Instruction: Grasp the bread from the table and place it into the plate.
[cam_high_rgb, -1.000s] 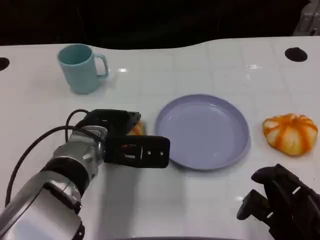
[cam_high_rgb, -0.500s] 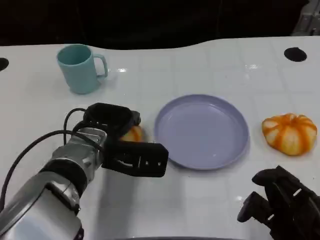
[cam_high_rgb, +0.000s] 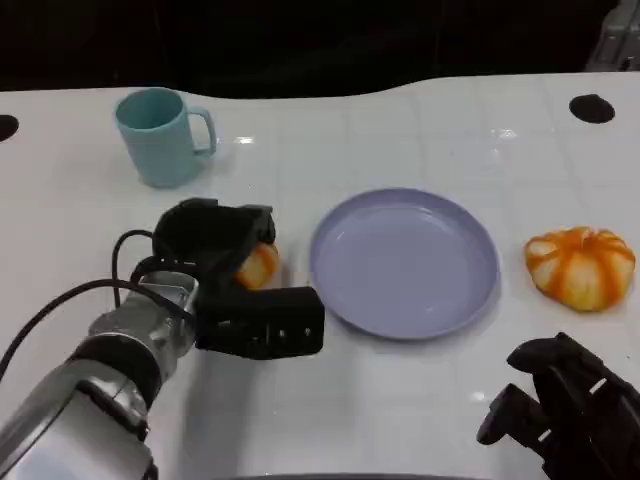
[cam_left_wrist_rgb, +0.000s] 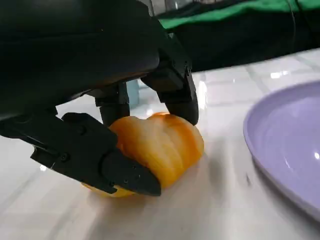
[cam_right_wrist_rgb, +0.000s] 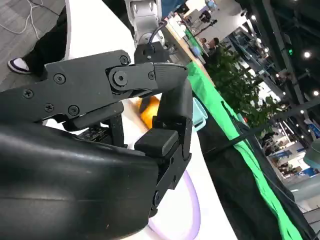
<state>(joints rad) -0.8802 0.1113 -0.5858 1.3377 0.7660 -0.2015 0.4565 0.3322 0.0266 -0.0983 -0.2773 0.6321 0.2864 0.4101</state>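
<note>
The left hand (cam_high_rgb: 225, 265) is down on the white table (cam_high_rgb: 400, 400) with its black fingers (cam_left_wrist_rgb: 175, 90) wrapped over an orange-and-cream bread roll (cam_high_rgb: 258, 265) — the left wrist view shows the roll pinched between fingers on its far side and a thumb (cam_left_wrist_rgb: 100, 160) pressing its near side, its underside on the tabletop. That roll sits just beside the rim of the lilac plate (cam_high_rgb: 404, 263), which lies flat in the middle of the table, nothing on it. A second roll (cam_high_rgb: 580, 266), orange-striped, rests on the table well apart, on the plate's other side. The right hand (cam_high_rgb: 565, 415) hangs low at the near edge — fingers curled in, holding nothing. A pale teal mug (cam_high_rgb: 160, 135) stands upright at the far left, handle toward the plate.
</note>
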